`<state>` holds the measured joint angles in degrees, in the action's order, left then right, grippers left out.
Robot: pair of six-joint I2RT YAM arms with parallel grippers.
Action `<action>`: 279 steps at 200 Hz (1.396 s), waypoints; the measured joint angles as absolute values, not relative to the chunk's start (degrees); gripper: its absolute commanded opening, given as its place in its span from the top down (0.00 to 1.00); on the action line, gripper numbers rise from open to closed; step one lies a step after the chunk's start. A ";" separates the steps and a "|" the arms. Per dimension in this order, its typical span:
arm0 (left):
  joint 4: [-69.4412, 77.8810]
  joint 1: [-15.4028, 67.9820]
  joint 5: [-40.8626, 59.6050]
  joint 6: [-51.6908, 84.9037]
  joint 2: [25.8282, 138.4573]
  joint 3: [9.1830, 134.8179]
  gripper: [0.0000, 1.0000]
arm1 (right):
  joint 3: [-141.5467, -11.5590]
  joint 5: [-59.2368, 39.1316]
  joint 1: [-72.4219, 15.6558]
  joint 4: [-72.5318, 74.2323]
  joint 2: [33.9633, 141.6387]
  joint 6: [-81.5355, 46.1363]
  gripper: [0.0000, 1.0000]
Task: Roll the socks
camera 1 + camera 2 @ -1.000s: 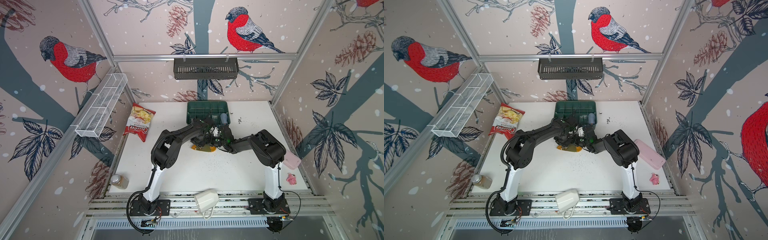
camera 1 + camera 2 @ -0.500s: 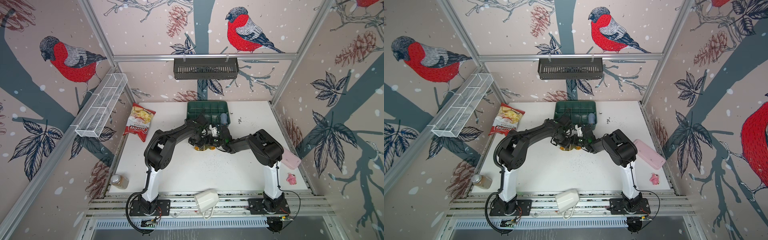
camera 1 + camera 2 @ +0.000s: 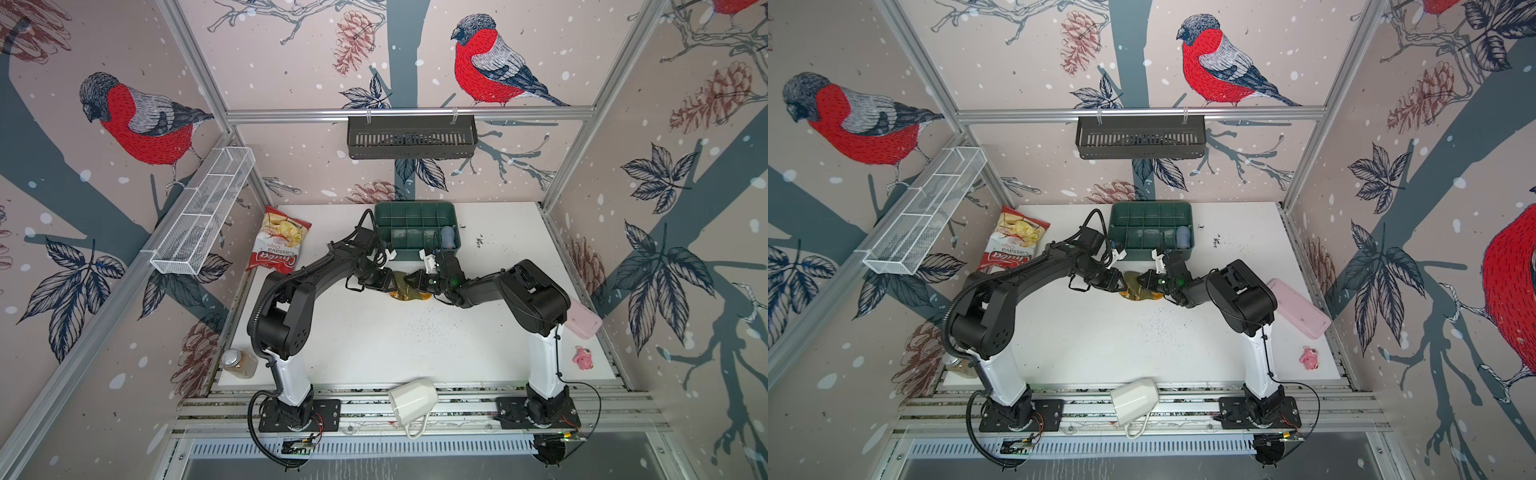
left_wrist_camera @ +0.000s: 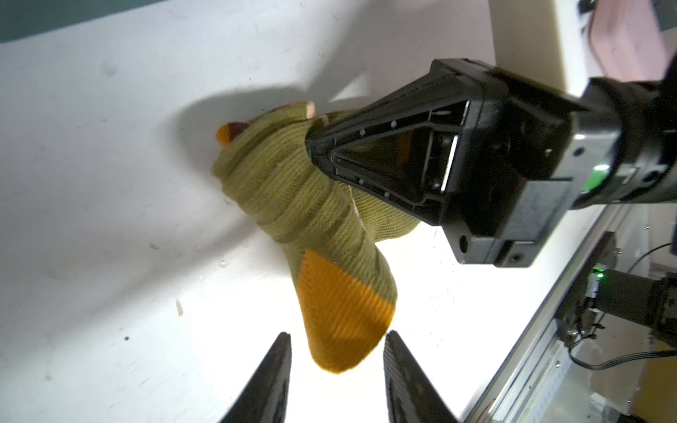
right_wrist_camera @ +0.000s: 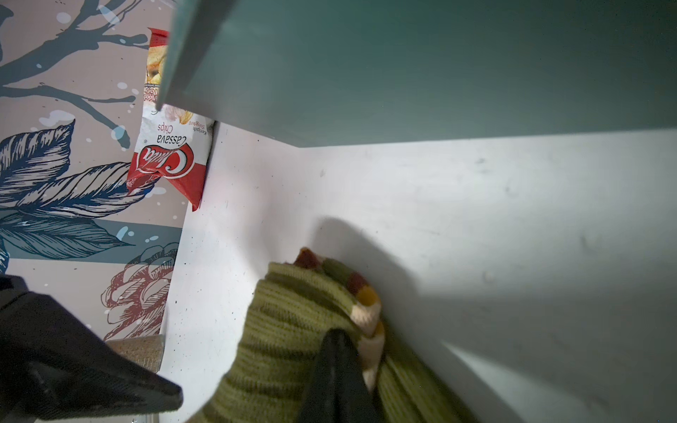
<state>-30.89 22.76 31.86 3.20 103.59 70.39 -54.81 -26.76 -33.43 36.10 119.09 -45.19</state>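
The pair of olive-green knit socks (image 3: pixel 405 287) (image 3: pixel 1139 286) with mustard-orange toe and striped cuff lies bunched near the middle of the white tabletop (image 3: pixel 395 340), just in front of the dark green plastic compartment tray (image 3: pixel 415 207) and directly between the two arms' claws. The right gripper (image 3: pixel 414 277) (image 3: pixel 1145 279) reaches in from the right with its jaws pinched together on the socks; the left wrist view shows its black wedge-shaped tip (image 4: pixel 311 146) biting into the folded olive knit (image 4: pixel 293 205) close to the cream, brown and orange cuff stripes, and its own wrist view shows the closed fingers (image 5: pixel 337 344) pressed into the fabric (image 5: pixel 285 329) beside that cuff. The left gripper (image 3: pixel 388 279) (image 3: pixel 1120 284) comes in from the left with its jaws partly apart, holding nothing: in the left wrist view its two dark fingertips stand either side of the mustard toe (image 4: pixel 337 332), and whether either one touches the knit cannot be told. A small blue-grey sock roll (image 3: pixel 448 237) sits in the tray's right-end compartment on the near row. A red-and-white bag of cassava chips (image 3: pixel 277 243) lies at the table's far left edge, a glass jar (image 3: pixel 239 363) stands at the near left corner, and a pink flat case (image 3: pixel 582 321) and a small pink toy (image 3: pixel 583 359) sit along the right edge.
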 measured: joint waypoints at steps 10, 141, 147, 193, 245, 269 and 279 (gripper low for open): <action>-28.03 21.34 34.50 4.60 102.65 67.51 0.52 | -54.87 -26.76 -33.43 35.97 119.07 -45.04 0.94; 1.45 15.18 53.80 18.94 107.74 55.20 0.41 | -55.18 -26.37 -33.69 34.83 118.80 -44.64 0.94; 1.91 15.18 54.02 19.59 107.85 54.98 0.41 | -55.22 -26.37 -33.69 34.81 118.83 -44.64 0.94; 5.74 15.64 55.46 20.84 109.38 54.57 0.41 | -55.46 -26.39 -33.74 34.76 119.00 -44.64 0.94; 9.13 16.97 56.88 22.70 111.90 54.48 0.45 | -55.86 -26.13 -33.98 34.54 119.17 -44.62 0.94; 10.28 17.08 57.01 23.70 112.18 54.52 0.53 | -55.92 -25.85 -34.11 34.57 119.22 -44.62 0.94; 10.44 17.08 56.99 24.03 112.25 54.74 0.57 | -55.92 -25.67 -34.17 34.57 119.22 -44.62 0.94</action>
